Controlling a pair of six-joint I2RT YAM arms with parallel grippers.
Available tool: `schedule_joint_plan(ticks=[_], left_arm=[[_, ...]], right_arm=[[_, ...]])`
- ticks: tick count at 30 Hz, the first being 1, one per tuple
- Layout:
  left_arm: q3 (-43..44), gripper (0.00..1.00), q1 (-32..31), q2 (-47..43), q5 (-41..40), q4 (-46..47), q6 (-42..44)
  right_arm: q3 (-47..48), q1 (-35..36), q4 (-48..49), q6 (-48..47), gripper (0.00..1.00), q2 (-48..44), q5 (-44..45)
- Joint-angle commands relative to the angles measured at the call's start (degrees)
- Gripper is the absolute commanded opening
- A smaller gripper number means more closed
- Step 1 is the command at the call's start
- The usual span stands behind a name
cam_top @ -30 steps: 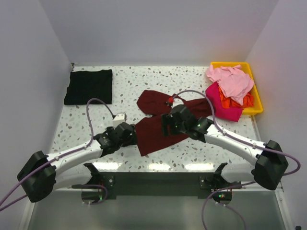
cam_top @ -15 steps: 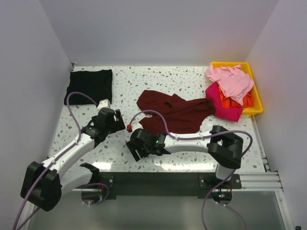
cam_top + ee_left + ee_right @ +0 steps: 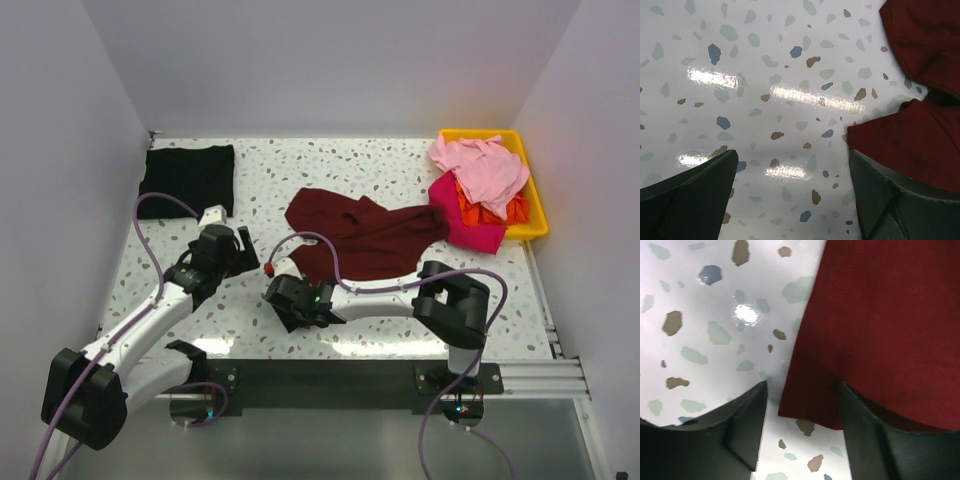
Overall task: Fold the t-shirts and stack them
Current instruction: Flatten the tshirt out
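The dark maroon t-shirt point(image 3: 365, 237) lies crumpled in the middle of the table. My left gripper point(image 3: 250, 258) is open and empty just left of it; in the left wrist view point(image 3: 795, 192) the right finger point(image 3: 890, 200) stands at the shirt's edge point(image 3: 912, 145). My right gripper point(image 3: 292, 290) is open at the shirt's near left corner; in the right wrist view point(image 3: 800, 412) that corner point(image 3: 815, 400) lies between the fingers, not gripped. A folded black t-shirt point(image 3: 187, 180) lies at the back left. Pink point(image 3: 487, 165), magenta point(image 3: 468, 225) and orange point(image 3: 488, 210) t-shirts are heaped at the bin.
The yellow plastic bin point(image 3: 535, 205) stands at the back right, with the magenta shirt spilling over its left rim onto the table. The right arm's elbow point(image 3: 455, 295) is folded back near the front edge. White walls close in the table on three sides.
The maroon shirt's near part, spread toward the front a second ago, is now mostly hidden under the right arm. The right gripper swung to the near left; the left gripper pulled back to the left.
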Motion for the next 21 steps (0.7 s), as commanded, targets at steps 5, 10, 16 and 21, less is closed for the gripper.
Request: schedule_joint_plan(ticks=[5, 10, 16, 21], left_arm=[[-0.5, 0.98, 0.6, -1.4, 0.7, 1.7, 1.9], [-0.3, 0.98, 0.6, -1.8, 0.8, 1.9, 2.5], [-0.2, 0.98, 0.7, -1.9, 1.7, 2.3, 3.2], [0.0, 0.98, 0.7, -1.2, 3.0, 3.6, 3.6]], right_arm=[[0.6, 0.3, -9.1, 3.9, 0.32, 1.4, 7.9], [-0.6, 0.2, -17.3, 8.9, 0.00, -1.7, 12.2], [-2.4, -2.4, -35.2, 17.1, 0.00, -14.5, 22.9], [-5.0, -12.0, -44.7, 17.8, 0.00, -29.9, 27.5]])
